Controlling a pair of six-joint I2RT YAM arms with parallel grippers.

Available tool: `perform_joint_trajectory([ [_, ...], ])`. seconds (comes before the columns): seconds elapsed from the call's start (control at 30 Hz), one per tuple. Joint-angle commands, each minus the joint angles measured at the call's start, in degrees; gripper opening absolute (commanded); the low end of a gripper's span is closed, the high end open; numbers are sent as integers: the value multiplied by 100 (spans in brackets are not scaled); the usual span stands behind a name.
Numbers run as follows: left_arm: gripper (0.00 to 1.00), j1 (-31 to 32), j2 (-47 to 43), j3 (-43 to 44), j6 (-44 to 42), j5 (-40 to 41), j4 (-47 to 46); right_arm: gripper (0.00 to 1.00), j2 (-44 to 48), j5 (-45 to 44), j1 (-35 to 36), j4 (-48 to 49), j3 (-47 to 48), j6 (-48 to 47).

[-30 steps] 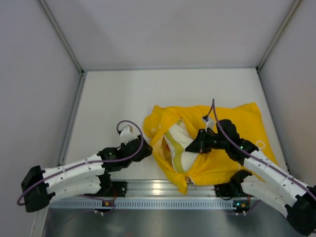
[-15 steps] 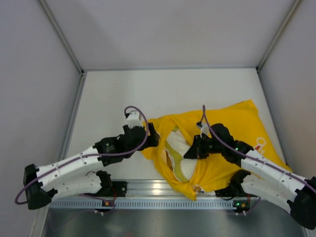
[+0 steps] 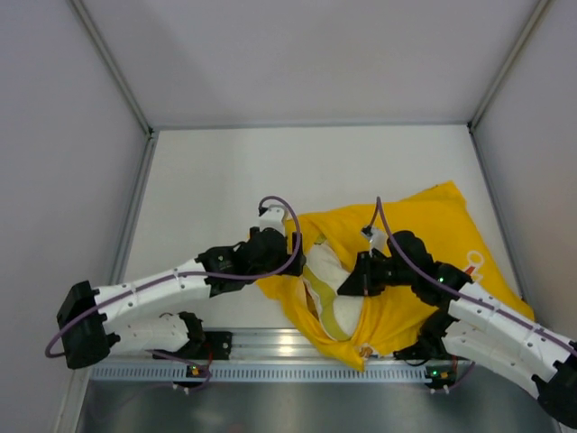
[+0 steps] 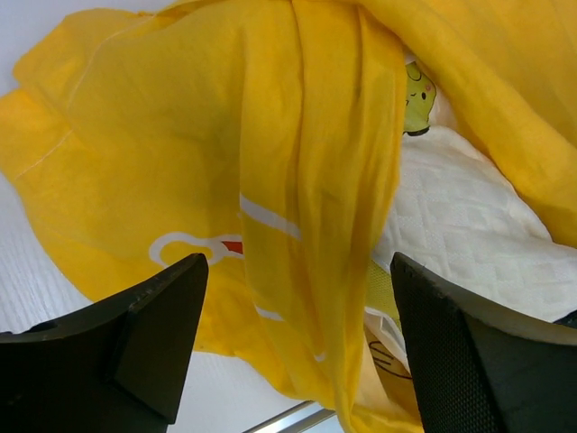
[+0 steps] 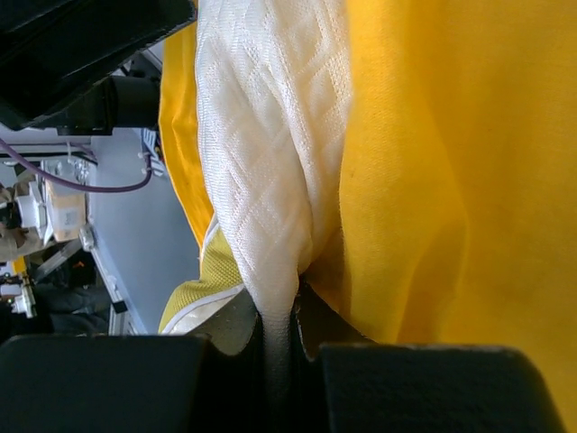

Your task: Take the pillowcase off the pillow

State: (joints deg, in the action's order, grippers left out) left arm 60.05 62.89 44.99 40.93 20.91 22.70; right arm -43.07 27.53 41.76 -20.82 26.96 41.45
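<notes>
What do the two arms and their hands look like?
White tubular links and black joints on the left arm and right arm, each with a looping purple cable. The left hand and right hand are black, with blocky fingers and textured pads.

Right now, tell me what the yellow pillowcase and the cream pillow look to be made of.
Pillowcase: thin woven cloth, perhaps cotton or a light synthetic, matte; it hangs in soft narrow folds and creases.
Pillow: cream quilted textile, matte, with stitched diamond lines raising a puffy surface; the filling is hidden, probably soft fibre.
</notes>
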Motion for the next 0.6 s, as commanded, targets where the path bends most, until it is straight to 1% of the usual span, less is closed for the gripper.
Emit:
perform_joint_trajectory([
  [0.0, 83, 7, 179, 18, -42, -61, -336, 0, 202, 227, 139, 166, 248, 188],
  [0.03, 81, -2, 301, 10, 20, -8, -319, 0, 211, 244, 174, 157, 257, 197],
  [0.13, 52, -46, 504, -25, 327, 290, -310, 0, 272, 227, 227, 61, 301, 197],
  [0.17, 22, -90, 548, -34, 441, 361, -275, 0, 351, 201, 236, 17, 318, 188],
  [0.2, 7, -168, 592, -78, 547, 370, -266, 0, 395, 183, 236, -88, 336, 188],
  [0.23, 0, -361, 662, -87, 609, 370, -240, 0, 448, 157, 254, -159, 345, 188],
  [0.37, 0, -836, 672, -166, 610, 511, -222, 0, 843, 43, 280, -554, 371, 179],
  [0.43, 0, -1126, 636, -166, 469, 502, -222, 0, 1063, -11, 289, -844, 406, 161],
  [0.47, 0, -1240, 645, -166, 425, 459, -213, 0, 1142, -2, 289, -914, 424, 170],
  [0.5, 0, -1529, 697, -175, 329, 380, -222, 0, 1230, -2, 280, -976, 433, 205],
  [0.57, 0, -1838, 777, -184, 276, 117, -231, 0, 1485, 138, 289, -1064, 459, 223],
])
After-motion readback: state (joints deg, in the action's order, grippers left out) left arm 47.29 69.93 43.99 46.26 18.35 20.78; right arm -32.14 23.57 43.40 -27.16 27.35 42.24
